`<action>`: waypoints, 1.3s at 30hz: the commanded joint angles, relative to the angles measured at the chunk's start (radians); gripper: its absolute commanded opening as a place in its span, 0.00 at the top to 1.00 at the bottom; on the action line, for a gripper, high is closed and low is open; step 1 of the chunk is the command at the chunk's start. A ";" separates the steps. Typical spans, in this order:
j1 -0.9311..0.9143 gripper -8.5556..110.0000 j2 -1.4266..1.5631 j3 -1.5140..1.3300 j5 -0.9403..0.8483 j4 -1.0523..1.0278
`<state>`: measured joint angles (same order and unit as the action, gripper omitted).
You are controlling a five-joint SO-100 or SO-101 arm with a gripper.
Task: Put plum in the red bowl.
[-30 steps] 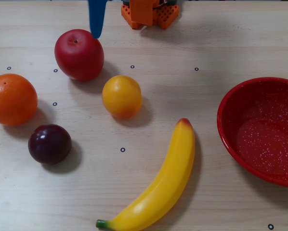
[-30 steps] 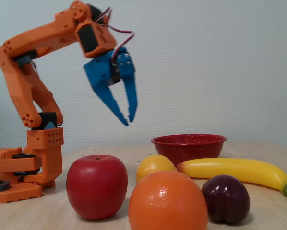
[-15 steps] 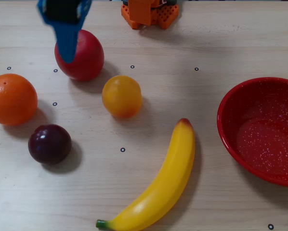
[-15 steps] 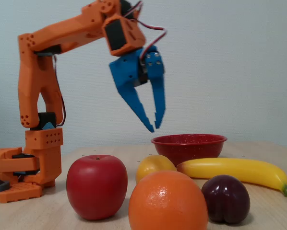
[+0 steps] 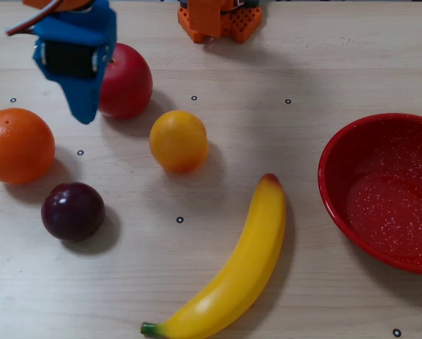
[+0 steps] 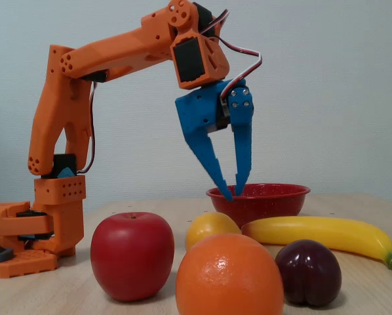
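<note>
The plum [image 5: 73,210] is a small dark maroon fruit on the table at the left of the overhead view; in the fixed view the plum [image 6: 309,272] sits front right. The red bowl [image 5: 336,152] with white speckles stands at the right edge of the overhead view, empty; in the fixed view the red bowl [image 6: 274,198] is behind the fruit. My blue gripper [image 6: 233,189] hangs in the air with its fingers slightly apart and nothing between them. In the overhead view the gripper [image 5: 85,113] is up and behind the plum, beside the apple.
A red apple [image 5: 126,81], an orange [image 5: 17,145], a yellow-orange round fruit [image 5: 178,140] and a banana [image 5: 239,272] lie on the wooden table. The arm's orange base [image 5: 218,18] stands at the far edge.
</note>
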<state>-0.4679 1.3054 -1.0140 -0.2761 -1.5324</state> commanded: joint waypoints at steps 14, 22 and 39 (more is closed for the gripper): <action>-0.063 0.60 -0.086 0.147 -0.064 0.003; -0.067 0.57 -0.150 0.173 -0.083 0.069; -0.057 0.53 -0.221 0.183 -0.167 0.103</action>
<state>-0.5170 1.0232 -0.9235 -0.4142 -1.4527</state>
